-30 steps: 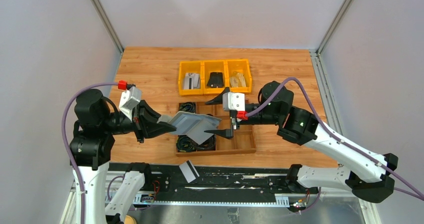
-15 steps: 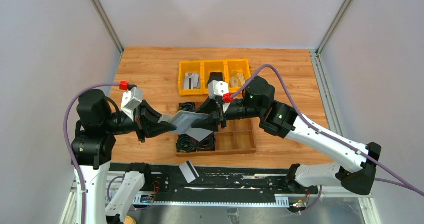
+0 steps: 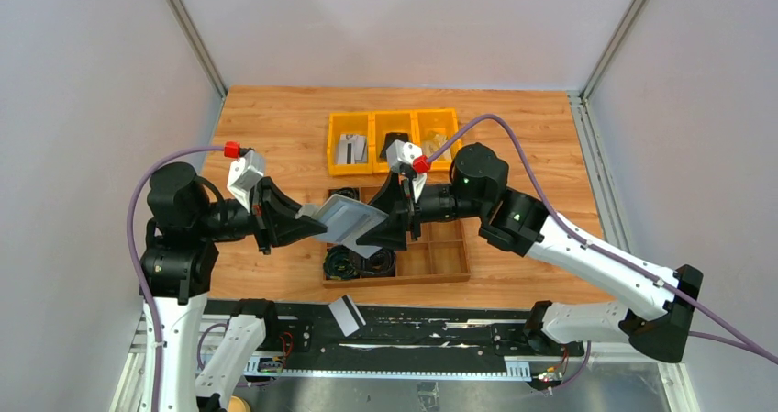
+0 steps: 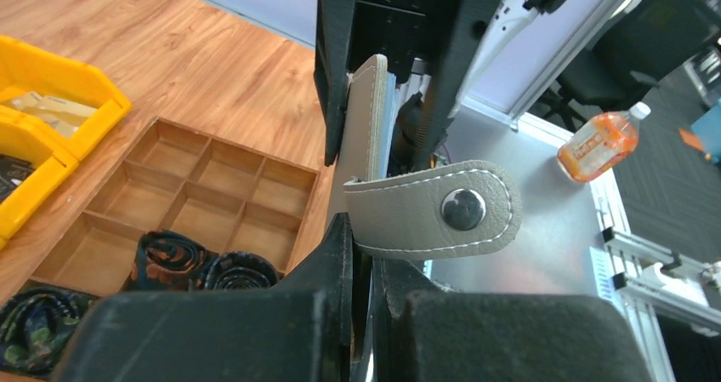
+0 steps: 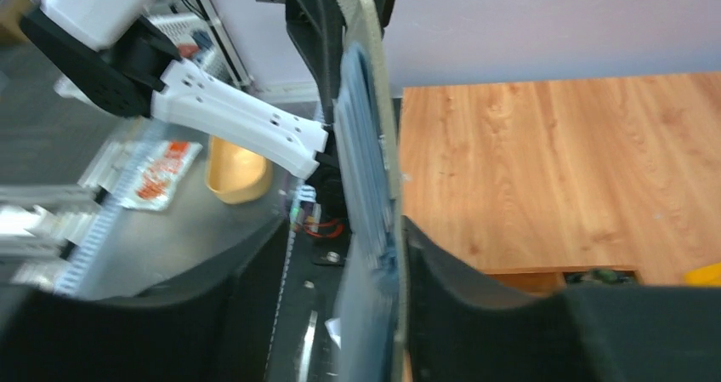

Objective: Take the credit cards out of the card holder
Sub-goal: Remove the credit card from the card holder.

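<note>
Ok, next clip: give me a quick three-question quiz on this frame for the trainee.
1. True or false: the card holder lies flat in the wooden tray.
2. Where is the loose card? A in a yellow bin; B on the black rail at the table's near edge; C in the wooden tray.
3. Which claw is clamped shut on the card holder?
Key: 1 false, it is held in the air above the tray. 2 B. 3 the left claw.
</note>
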Action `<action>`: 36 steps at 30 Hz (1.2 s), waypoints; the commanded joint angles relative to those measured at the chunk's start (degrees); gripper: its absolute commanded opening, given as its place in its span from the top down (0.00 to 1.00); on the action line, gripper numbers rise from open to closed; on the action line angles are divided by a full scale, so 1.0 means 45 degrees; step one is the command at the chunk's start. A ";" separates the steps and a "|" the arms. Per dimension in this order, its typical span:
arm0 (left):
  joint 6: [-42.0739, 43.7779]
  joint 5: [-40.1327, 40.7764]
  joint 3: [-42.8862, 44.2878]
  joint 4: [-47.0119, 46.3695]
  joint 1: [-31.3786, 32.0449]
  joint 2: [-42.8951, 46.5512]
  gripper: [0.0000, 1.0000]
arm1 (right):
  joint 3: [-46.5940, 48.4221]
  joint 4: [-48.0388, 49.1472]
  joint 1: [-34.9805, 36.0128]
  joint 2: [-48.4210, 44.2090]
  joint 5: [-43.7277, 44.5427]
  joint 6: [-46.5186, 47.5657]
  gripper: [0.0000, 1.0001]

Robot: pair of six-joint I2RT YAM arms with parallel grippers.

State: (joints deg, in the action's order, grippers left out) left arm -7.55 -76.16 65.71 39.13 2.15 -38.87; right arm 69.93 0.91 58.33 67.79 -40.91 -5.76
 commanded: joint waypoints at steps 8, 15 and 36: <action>-0.2375 0.0742 -0.0056 -0.2441 -0.0006 -0.0075 1.00 | -0.1275 0.0644 -0.0149 -0.1107 0.1515 -0.2500 0.62; -0.2407 0.1032 -0.0211 -0.2358 -0.0013 0.0024 0.77 | 0.0251 -0.0861 -0.0168 -0.0063 0.1944 -0.3664 1.00; -0.2677 -0.0322 -0.0561 -0.2351 -0.0008 0.0096 0.68 | -0.0376 0.0257 -0.0168 -0.0545 0.1656 -0.3345 1.00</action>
State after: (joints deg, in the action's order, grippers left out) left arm -18.50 -75.29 62.65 29.02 2.33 -38.04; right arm 68.18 -1.67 57.60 67.22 -31.73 -21.32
